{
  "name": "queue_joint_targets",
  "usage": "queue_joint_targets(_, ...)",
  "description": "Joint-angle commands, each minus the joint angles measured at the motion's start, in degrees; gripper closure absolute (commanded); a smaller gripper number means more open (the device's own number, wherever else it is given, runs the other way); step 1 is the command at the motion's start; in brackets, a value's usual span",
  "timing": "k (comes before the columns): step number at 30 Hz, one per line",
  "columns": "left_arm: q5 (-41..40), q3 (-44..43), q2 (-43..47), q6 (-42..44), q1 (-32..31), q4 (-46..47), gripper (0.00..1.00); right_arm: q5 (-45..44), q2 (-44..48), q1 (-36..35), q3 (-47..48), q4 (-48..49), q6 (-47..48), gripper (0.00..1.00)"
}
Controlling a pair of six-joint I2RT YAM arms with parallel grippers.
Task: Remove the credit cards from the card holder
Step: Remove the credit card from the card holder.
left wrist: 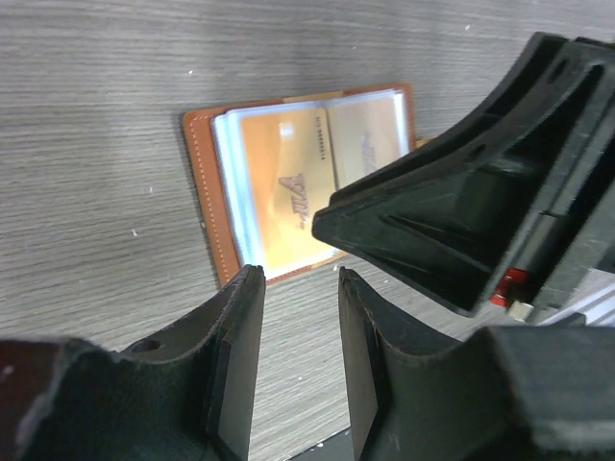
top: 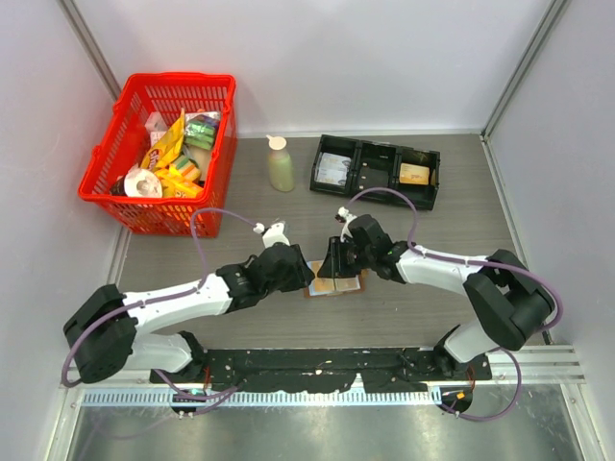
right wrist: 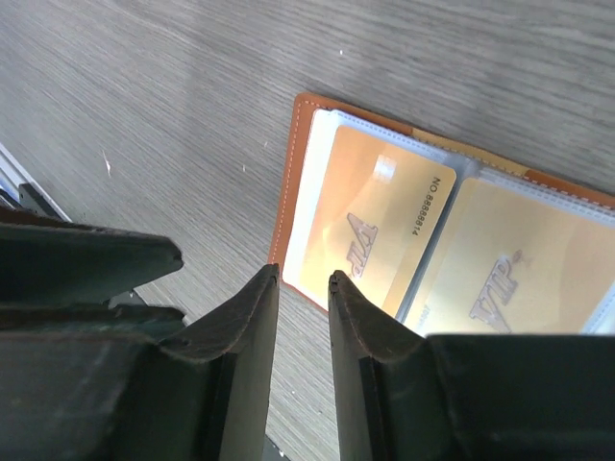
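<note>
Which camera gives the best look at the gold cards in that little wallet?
The right wrist view: both credit cards appear close up in the open card holder, with the VIP lettering readable. The left wrist view shows them partly blocked. The top view shows only a tiny card holder between the arms.

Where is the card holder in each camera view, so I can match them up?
Top external: card holder open at centre, between left gripper and right gripper.
Left wrist: card holder upper middle.
Right wrist: card holder upper right.
Shared landmark: the numbered orange VIP card.
</note>
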State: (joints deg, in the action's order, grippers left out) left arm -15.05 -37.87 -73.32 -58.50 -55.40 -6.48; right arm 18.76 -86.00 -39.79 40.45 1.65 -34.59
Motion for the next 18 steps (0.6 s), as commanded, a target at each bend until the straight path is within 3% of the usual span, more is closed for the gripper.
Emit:
queue_joint_targets(1, -1.6, -0.7, 2.1, 1.3, -0.2, 1.8, 0.6, -1.3, 2.2, 1.0, 1.2, 1.3, 0.7, 0.67)
queue_joint_targets(6, 0.6, -4.2, -2.6, 3.3, -0.1, 3.8, 0.61, 1.6, 5.1, 5.0, -4.0, 7.0, -2.1, 0.67)
queue_joint_targets(18, 2.4, -6.7, -13.1, 4.5, 2.0, 4.8, 0.83, 7.9, 4.0, 8.7, -15.0, 25.2, -10.1, 0.71)
